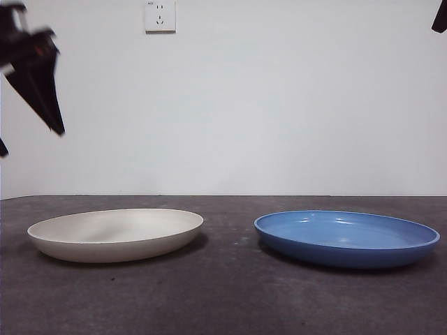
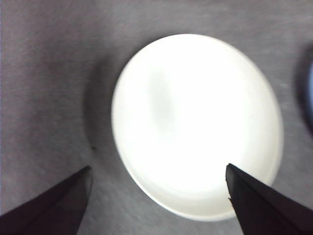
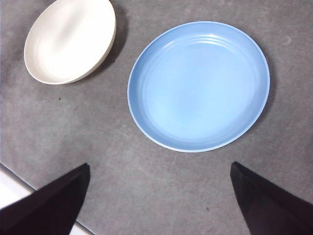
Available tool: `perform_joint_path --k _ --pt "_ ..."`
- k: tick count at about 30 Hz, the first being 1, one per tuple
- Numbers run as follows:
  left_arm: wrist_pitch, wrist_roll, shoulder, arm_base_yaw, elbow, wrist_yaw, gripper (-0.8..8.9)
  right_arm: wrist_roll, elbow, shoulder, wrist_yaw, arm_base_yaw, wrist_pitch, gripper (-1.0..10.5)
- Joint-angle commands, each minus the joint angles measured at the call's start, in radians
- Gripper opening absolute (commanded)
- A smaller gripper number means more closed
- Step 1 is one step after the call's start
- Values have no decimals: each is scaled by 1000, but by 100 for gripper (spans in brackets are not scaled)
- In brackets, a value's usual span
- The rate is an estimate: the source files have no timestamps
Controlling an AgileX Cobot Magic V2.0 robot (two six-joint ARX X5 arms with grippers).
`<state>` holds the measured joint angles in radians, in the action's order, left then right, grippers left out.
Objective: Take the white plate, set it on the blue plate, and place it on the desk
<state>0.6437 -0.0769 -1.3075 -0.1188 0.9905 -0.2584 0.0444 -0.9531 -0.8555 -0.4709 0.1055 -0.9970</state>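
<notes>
The white plate (image 1: 116, 234) lies flat on the desk (image 1: 223, 300), and the blue plate (image 1: 347, 239) lies beside it on the same surface, with a strip of bare desk between them; the two plates do not touch. Both plates are empty. The left gripper (image 2: 159, 171) is in the air above the white plate, and its two jaws stand wide apart, one over the desk next to the plate's rim and the other over the plate's edge; it holds nothing. In the front view this gripper (image 1: 35, 77) shows as a dark, blurred shape high at the side, well above the white plate. The right gripper (image 3: 159, 169) is high over the desk near the blue plate, its jaws also apart and empty. On the wall behind the desk there is a white socket (image 1: 160, 15).
</notes>
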Motion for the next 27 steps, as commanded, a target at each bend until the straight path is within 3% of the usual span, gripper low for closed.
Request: perform_joint_path --k 1,11,22,27 --pt "-17 0 -90 -2 54 38 434 -11 -18 -6 -1 4 10 463" --pt "-36 21 -345 -8 166 84 433 -11 -18 -6 0 5 17 462" --pt "-59 43 -447 -39 182 175 427 -11 -18 -6 0 5 25 462" --pt "-56 43 -451 -52 182 197 274 -11 -18 -6 0 5 25 462"
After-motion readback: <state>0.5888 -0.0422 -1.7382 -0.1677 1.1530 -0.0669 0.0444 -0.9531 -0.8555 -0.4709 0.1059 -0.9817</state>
